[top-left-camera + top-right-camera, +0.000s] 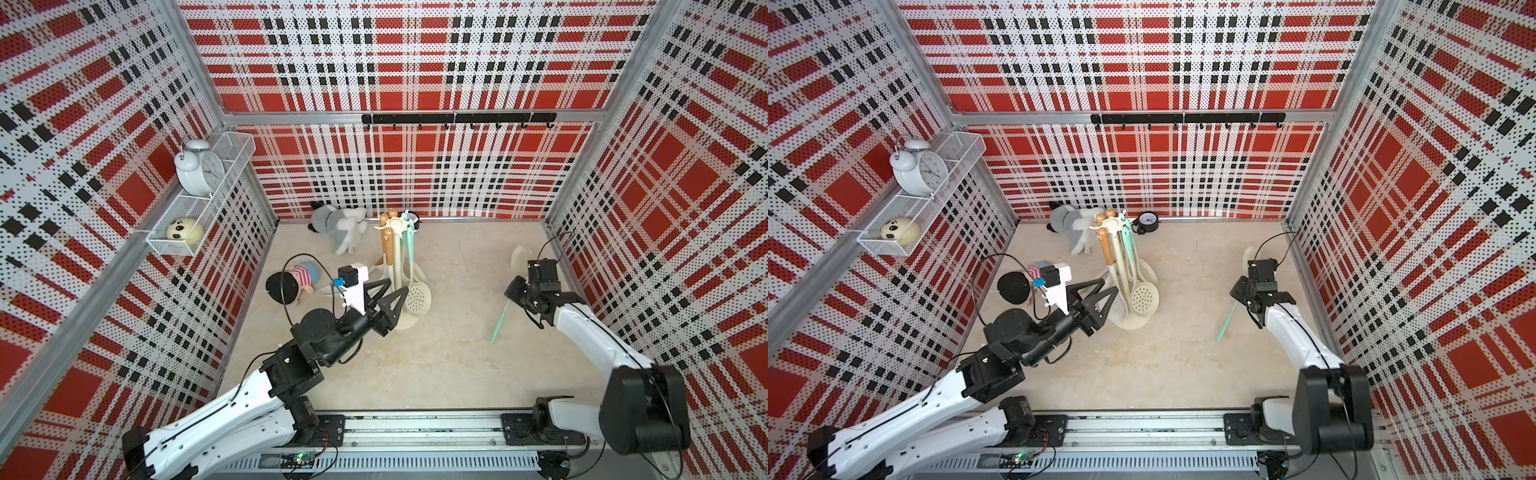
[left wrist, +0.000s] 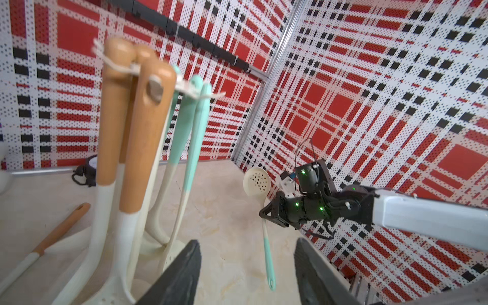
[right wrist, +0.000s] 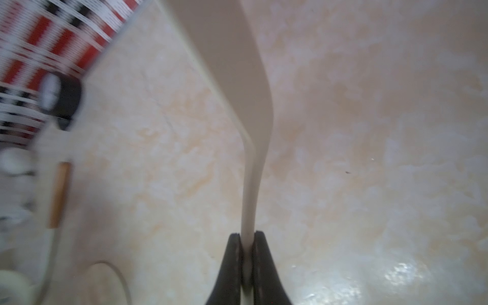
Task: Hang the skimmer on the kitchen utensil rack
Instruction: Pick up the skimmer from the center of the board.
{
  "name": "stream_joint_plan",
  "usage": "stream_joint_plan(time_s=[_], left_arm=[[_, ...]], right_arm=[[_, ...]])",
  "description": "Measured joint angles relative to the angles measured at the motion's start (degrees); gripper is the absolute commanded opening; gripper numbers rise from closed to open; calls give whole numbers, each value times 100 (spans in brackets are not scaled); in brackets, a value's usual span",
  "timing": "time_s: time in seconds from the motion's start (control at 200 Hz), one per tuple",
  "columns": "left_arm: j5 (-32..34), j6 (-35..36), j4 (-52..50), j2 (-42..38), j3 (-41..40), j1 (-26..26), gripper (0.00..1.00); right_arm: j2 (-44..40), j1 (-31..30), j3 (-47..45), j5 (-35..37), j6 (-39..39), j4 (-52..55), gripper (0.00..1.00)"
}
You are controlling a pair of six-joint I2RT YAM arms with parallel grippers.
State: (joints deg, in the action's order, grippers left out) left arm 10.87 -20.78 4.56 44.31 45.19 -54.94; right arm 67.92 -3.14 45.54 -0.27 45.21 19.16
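Pinched black fingers (image 3: 232, 266) of the right end effector (image 3: 247, 237) clamp the cream shaft of the skimmer (image 3: 254, 171), shown close up in the right wrist view with no gap between fingers and plastic. Held this way, the skimmer stands nearly upright near the right wall, with its perforated bowl up and mint handle pointing down. Its hanging eyelet is at the low end, apparently clear of the tabletop (image 1: 436, 374). Well apart from it, the left end effector (image 1: 397, 286) hovers with jaws spread and nothing between them, just beside the kitchen utensil rack (image 1: 397, 249). The rack's crown already carries orange-handled utensils (image 2: 148, 137) and mint-handled utensils (image 2: 194, 137), and a loose orange-handled utensil (image 2: 52, 237) lies on the tabletop by its base. The step in hand looks like the carry toward the rack, with the hanging itself not yet done. To do it well, the eyelet has to end up uppermost, so the skimmer likely needs turning over or passing to the waiting left end effector. The eyelet should then approach a prong that looks free on the side facing the right arm, level and slow. A knock could set the hanging utensils swinging or tip the slim rack.
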Motion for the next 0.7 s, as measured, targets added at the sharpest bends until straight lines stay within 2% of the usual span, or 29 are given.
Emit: stream_joint_plan(time_s=[0.17, 0.291, 0.491, 0.601, 0.701], left_arm=[[90, 168, 0, 592, 920, -334, 60], [-13, -42, 153, 1049, 1255, -367, 63], [-1119, -866, 623, 1923, 1856, 334, 63], [-1523, -1102, 710, 2385, 2455, 374, 63], [-1801, -1305, 850, 2640, 2820, 356, 65]], right_arm=[[-1493, 4, -382, -678, 1311, -1545, 0], [-2011, 4, -925, -979, 2393, -3136, 0], [-1596, -9, -1200, -1095, 3904, -5517, 0], [-1279, -129, -1134, -922, 4461, -6614, 0], [-1169, -378, -918, -656, 4627, -7086, 0]])
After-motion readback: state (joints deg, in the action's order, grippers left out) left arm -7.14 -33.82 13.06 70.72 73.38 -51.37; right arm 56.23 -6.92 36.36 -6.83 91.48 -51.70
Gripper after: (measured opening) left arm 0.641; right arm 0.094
